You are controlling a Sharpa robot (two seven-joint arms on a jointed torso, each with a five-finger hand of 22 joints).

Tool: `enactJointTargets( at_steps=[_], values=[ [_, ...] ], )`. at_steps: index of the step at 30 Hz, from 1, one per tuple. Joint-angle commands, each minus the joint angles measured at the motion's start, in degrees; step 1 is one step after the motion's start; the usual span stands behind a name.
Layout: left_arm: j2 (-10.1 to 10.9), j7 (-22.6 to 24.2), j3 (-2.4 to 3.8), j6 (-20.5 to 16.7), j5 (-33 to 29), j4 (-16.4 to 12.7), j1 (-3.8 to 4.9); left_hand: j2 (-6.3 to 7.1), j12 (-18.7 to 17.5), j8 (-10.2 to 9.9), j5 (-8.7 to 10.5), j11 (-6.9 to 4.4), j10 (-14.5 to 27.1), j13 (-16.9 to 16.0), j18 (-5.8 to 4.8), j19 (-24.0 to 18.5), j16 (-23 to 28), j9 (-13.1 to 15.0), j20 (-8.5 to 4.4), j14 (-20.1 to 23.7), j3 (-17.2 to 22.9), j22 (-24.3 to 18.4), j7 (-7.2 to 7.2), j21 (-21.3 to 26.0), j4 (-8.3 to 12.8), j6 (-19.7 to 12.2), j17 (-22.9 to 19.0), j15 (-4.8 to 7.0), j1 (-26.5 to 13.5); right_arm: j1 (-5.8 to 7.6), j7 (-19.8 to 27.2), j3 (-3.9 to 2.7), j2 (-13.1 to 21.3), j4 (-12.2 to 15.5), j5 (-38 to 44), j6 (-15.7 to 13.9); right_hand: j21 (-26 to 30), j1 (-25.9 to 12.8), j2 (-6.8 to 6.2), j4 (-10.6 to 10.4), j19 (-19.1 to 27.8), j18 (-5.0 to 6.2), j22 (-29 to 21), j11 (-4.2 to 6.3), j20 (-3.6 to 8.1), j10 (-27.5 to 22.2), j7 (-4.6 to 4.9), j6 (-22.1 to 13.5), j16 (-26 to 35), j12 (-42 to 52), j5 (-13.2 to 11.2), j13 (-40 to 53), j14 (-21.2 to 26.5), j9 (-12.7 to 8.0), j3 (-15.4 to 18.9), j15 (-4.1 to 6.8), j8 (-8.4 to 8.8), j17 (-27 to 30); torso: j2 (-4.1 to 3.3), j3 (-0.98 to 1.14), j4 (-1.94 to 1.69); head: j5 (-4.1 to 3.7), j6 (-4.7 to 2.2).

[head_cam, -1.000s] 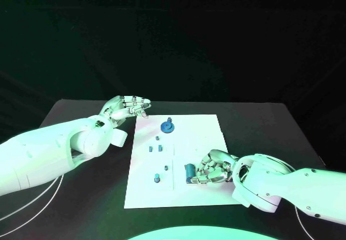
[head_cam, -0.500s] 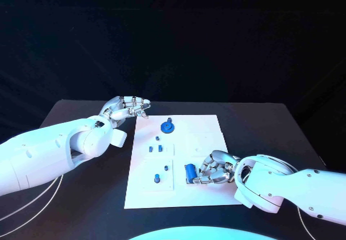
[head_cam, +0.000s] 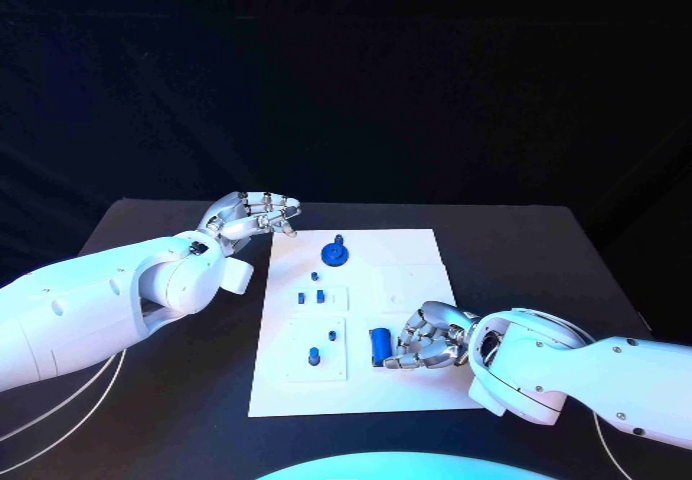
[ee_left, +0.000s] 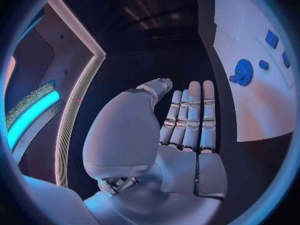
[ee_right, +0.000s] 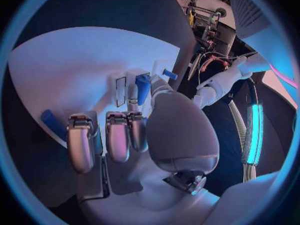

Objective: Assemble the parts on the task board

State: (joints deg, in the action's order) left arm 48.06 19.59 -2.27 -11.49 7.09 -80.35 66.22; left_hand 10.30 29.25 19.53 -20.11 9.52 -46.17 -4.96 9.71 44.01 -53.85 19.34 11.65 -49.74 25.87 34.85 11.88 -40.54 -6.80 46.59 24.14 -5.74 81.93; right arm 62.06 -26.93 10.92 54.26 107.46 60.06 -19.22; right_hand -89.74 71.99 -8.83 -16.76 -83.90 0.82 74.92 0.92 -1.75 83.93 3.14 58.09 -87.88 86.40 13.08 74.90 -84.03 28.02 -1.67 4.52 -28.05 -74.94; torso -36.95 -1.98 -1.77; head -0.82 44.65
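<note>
we are seeing the right hand [head_cam: 421, 345] hovering above the white board [head_cam: 389, 400], its fingers [ee_right: 119, 135] curled near a blue cylinder [head_cam: 379, 345]. the left hand [head_cam: 257, 215] is hovering over the counter [head_cam: 159, 225] beside the board's far corner, fingers straight, together, holding nothing.

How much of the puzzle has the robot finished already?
Some looks done: the round blue gear sits at the far end of the white task board, and small blue pegs stand in its middle. Right now the right hand hovers near a blue cylinder on the board. The left hand waits empty beside the board's far corner. That cylinder's placing remains.
</note>
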Motion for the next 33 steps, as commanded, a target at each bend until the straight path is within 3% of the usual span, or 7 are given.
enactJointTargets(
  at_steps=[1, 18, 26, 33],
  values=[
    [-0.1, 0.8, 0.04, 0.2, -0.1, -0.3, -0.02, -0.1, 0.4, 0.2, -0.28, -0.15, 0.3, -0.1, 0.43, -0.4, -0.3, 0.0, -0.16, 0.3, 0.3, 0.1, 0.33, 0.2, 0.0, -0.4, 0.1, 0.0, 0.3, -0.04, 0.5, 0.01, 0.0, 0.0, 1.1, 0.8, -0.3, -0.3, 0.05, 0.0, -6.1, -0.82, 15.1, 0.18, 0.2, 4.4, -0.06, 0.5, -0.3, 0.3, 0.0, 12.8, -4.9, 0.0, 0.3, 0.12, -0.02, -9.3, 0.0, -0.02, 0.05, 0.02, 0.05],
    [-0.2, 0.6, 0.04, 0.5, -0.1, -0.2, -0.02, -0.11, 0.4, 0.2, -0.26, -0.12, 0.4, -0.1, 0.43, -0.4, -0.4, 0.0, -0.15, 0.4, 0.3, 0.2, 0.38, 0.2, 0.0, -0.4, 0.1, -0.03, 0.3, -0.05, -0.9, 0.01, -2.0, -1.8, 3.5, -0.9, -0.3, 1.1, 2.7, 0.2, -6.1, -0.82, 15.1, 0.44, 0.33, 4.5, -0.36, 0.5, -0.4, 0.3, 0.0, 12.8, -4.9, 0.0, -1.7, 0.33, -0.15, -9.5, 0.0, 0.0, -0.01, -0.01, 0.09],
    [-0.1, 0.4, 0.04, 0.5, -0.1, -0.2, -0.02, -0.11, 0.4, 0.2, -0.26, -0.12, 0.4, -0.1, 0.43, -0.4, -0.4, 0.0, -0.15, 0.4, 0.3, 0.2, 0.38, 0.2, 0.0, -0.4, 0.1, -0.03, 0.3, -0.06, -0.7, 0.01, -1.7, -1.8, 3.7, -1.0, -0.3, 1.2, 2.77, 0.2, -6.1, -0.82, 15.1, 0.46, 0.34, 4.5, -0.37, 0.4, -0.4, 0.4, 0.0, 12.9, -4.9, 0.0, -1.8, 0.34, -0.15, -9.5, 0.01, -0.01, 0.02, -0.01, 0.01],
    [0.0, 0.3, 0.04, 0.6, -0.1, -0.2, -0.02, -0.11, 0.4, 0.2, -0.26, -0.12, 0.4, -0.1, 0.43, -0.4, -0.4, 0.0, -0.15, 0.4, 0.3, 0.2, 0.38, 0.2, 0.0, -0.4, 0.1, -0.03, 0.3, -0.03, 0.9, -0.02, 0.1, -0.3, 3.6, -2.6, -0.3, 1.1, 2.02, 0.2, -6.1, -0.82, 15.1, 0.4, 0.36, 4.4, -0.27, 0.3, -0.3, 0.3, -0.1, 12.8, -4.9, 0.0, -1.6, 0.33, -0.12, -9.2, 0.03, 0.02, 0.04, -0.05, 0.01]
  ],
)
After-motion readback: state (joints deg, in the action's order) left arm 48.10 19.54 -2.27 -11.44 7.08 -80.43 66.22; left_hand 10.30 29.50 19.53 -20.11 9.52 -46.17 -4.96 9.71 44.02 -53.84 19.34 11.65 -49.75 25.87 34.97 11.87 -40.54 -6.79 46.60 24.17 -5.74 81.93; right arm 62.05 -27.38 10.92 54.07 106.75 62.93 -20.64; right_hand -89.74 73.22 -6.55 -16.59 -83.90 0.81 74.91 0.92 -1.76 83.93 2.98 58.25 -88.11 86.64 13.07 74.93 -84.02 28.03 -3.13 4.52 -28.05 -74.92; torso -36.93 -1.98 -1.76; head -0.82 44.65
